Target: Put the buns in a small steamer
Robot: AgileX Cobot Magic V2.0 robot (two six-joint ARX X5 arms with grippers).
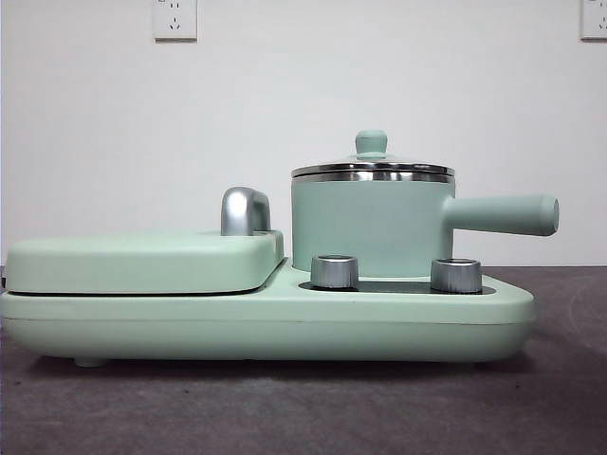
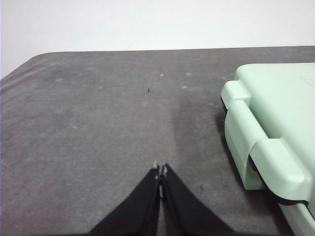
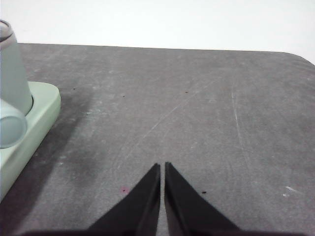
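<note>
Lidded small steamer (image 1: 372, 227) stands beside the right hand (image 3: 162, 166); both hands pressed together, left hand (image 2: 161, 169) farther.

A bare test room or lab. A plain white wall (image 1: 285, 95) with sockets (image 1: 174, 19). A dark grey counter (image 1: 285, 408) carries one cooking appliance (image 1: 266, 322).

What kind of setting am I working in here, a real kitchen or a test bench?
Most likely a test bench, not a kitchen: a bare dark grey table, a plain white wall with sockets, and only a mint-green cooker base carrying the small steamer.
</note>
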